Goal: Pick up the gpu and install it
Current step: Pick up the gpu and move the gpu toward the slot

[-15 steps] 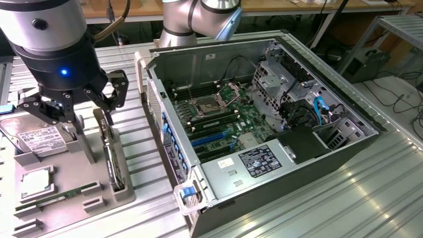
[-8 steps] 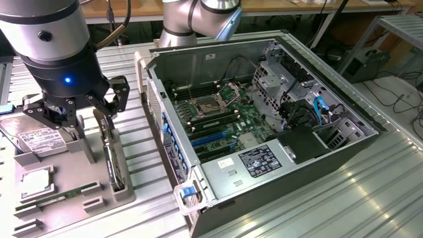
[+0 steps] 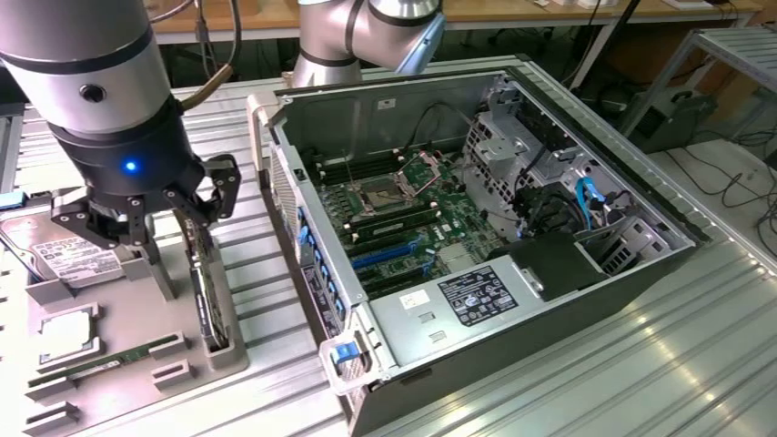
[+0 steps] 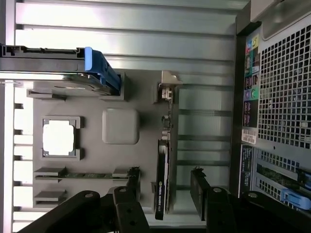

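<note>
The gpu (image 4: 162,187), a thin black expansion card with a silver-cream metal bracket at one end, stands on edge in a slot of the grey plastic parts tray (image 3: 134,323). It runs along the tray edge nearest the open black computer case (image 3: 607,305). Tray and case sit side by side on the ribbed metal worktop (image 3: 631,382). The pincer (image 4: 165,174) hangs over the card with its jaws spread wide, holding nothing. One black finger (image 4: 129,194) stands on each side of the card, each apart from it. The card's long axis follows that tray edge, so the closing line of the jaws crosses its thin width. I judge that a sound alignment for a grasp.
</note>
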`<state>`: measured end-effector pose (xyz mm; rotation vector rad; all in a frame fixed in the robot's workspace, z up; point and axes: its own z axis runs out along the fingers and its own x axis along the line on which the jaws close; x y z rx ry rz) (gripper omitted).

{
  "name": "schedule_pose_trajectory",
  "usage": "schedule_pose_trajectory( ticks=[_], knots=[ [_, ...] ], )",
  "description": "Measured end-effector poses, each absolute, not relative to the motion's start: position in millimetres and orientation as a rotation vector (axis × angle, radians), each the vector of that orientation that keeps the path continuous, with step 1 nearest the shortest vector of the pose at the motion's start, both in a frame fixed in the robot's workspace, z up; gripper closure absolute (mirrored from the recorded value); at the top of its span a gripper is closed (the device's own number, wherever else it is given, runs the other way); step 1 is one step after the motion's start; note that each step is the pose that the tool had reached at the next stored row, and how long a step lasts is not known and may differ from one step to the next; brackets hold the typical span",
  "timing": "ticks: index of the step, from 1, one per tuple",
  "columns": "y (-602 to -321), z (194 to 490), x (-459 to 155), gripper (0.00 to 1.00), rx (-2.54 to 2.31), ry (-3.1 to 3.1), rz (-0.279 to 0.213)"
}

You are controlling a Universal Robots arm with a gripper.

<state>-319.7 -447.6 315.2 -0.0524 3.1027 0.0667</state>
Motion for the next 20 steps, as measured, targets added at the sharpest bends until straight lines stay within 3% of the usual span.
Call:
schedule_pose_trajectory(
  ticks=[11, 13, 14, 20],
  knots=[
    [-452, 291, -320, 0.46, -0.05, 3.103, 0.067],
    [-452, 287, -320, 0.45, -0.049, 3.103, 0.067],
    [-452, 285, -320, 0.38, -0.049, 3.103, 0.067],
    [-452, 273, -320, 0.38, -0.049, 3.103, 0.067]
  ],
)
